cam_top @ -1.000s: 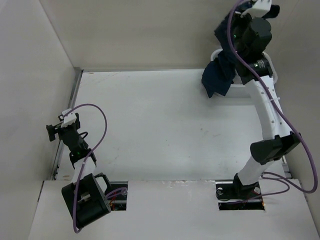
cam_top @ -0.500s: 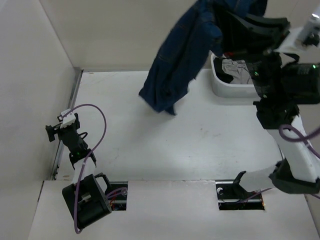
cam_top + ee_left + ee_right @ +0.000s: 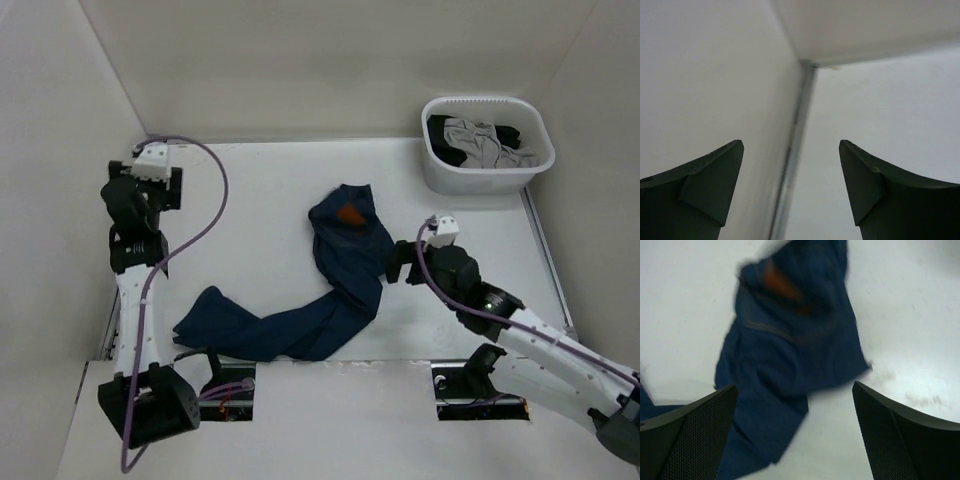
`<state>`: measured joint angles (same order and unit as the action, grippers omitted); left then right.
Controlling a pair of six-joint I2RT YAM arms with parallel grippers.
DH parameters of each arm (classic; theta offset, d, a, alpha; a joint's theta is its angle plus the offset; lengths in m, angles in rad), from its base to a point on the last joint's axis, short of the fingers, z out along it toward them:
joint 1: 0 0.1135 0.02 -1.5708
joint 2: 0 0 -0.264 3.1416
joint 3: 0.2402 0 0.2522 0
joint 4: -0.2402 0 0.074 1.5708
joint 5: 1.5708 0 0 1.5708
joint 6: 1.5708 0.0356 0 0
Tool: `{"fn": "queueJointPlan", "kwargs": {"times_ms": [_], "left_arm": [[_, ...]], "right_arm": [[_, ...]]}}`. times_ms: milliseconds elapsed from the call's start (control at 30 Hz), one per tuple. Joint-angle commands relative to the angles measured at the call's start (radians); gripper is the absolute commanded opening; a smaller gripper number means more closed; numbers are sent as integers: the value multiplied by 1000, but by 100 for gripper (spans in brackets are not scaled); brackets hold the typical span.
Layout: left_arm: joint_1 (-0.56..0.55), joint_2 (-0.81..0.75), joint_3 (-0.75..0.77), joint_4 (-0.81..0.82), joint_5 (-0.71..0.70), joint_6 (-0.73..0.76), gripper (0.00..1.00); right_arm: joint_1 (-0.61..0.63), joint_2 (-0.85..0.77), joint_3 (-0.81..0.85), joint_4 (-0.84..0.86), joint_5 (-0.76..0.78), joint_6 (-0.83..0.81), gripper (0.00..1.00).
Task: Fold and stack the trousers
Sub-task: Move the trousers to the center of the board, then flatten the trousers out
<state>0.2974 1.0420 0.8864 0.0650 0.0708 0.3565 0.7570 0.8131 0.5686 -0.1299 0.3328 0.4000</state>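
Note:
The trousers (image 3: pixel 335 275) lie crumpled on the table, waistband with its tan patch (image 3: pixel 350 214) at the far end, legs trailing toward the near left (image 3: pixel 215 322). In the right wrist view the trousers (image 3: pixel 790 355) fill the space ahead of the fingers. My right gripper (image 3: pixel 397 262) hovers just right of the trousers, open and holding nothing; its fingertips (image 3: pixel 880 415) stand wide apart in its own view. My left gripper (image 3: pixel 150 190) is raised at the far left, open and empty, facing the table's back left corner (image 3: pixel 807 65).
A white basket (image 3: pixel 430 175) with grey and black clothes stands at the back right. Walls close in the table on the left, back and right. A metal strip (image 3: pixel 792 150) runs along the left wall.
The right arm swung the trousers from the basket area down onto the table and let go, its jaws opening. The left arm rose and moved toward the back left corner.

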Motion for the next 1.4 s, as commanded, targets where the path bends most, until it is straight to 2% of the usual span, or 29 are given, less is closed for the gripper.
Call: {"fn": "queueJointPlan", "kwargs": {"times_ms": [0,67,100,200,267,367,433,533,600,633,700,733,767,800,833,867,967,1033,1067,1167,1300,1333,1367], "left_arm": [[-272,110,242,-765,340,67,73],[-438,144,255,-876,330,88,71],[-556,153,222,-913,301,111,71],[-877,141,30,-884,157,163,71],[-995,138,-57,-840,104,171,72],[-1059,154,-119,-783,95,176,75],[-1149,191,-167,-742,128,165,75],[-1202,225,-207,-691,123,144,75],[-1189,253,-231,-659,106,150,72],[-1180,277,-245,-653,93,151,57],[-1166,291,-242,-657,89,148,36],[-1147,288,-239,-656,81,145,20],[-1122,277,-236,-650,57,145,10],[-1104,270,-234,-646,35,148,6],[-1062,256,-225,-634,-12,153,0],[-963,238,-201,-616,-78,179,0],[-719,234,-107,-585,-138,268,0],[-482,268,36,-597,-131,315,0],[-414,277,89,-616,-112,325,0],[-315,268,206,-718,-43,344,0],[-338,216,183,-817,-32,348,0],[-364,189,139,-839,-35,348,0],[-379,170,111,-852,-37,348,0]], "right_arm": [[-110,-176,54,-75,135,281,100],[-181,-122,92,-131,124,284,100],[-210,-77,111,-148,106,284,100],[-291,143,171,-133,-55,284,100],[-299,277,183,-55,-148,310,100],[-279,440,212,54,-199,379,100],[-250,556,259,97,-218,410,100],[-187,716,361,92,-248,422,100],[-152,817,424,59,-244,425,100],[-143,887,460,32,-250,440,100],[-141,936,482,16,-261,454,100],[-141,971,488,18,-285,467,90],[-141,975,484,29,-296,482,68],[-141,965,470,41,-299,496,42],[-147,945,453,55,-295,506,22],[-169,880,414,84,-270,519,0],[-244,712,357,82,-238,490,0],[-299,582,317,53,-227,455,0],[-333,514,298,14,-232,436,0],[-373,388,229,-136,-247,441,0],[-342,217,64,-321,-236,538,2],[-333,174,24,-353,-230,577,12],[-328,111,-25,-387,-227,626,41]]}}
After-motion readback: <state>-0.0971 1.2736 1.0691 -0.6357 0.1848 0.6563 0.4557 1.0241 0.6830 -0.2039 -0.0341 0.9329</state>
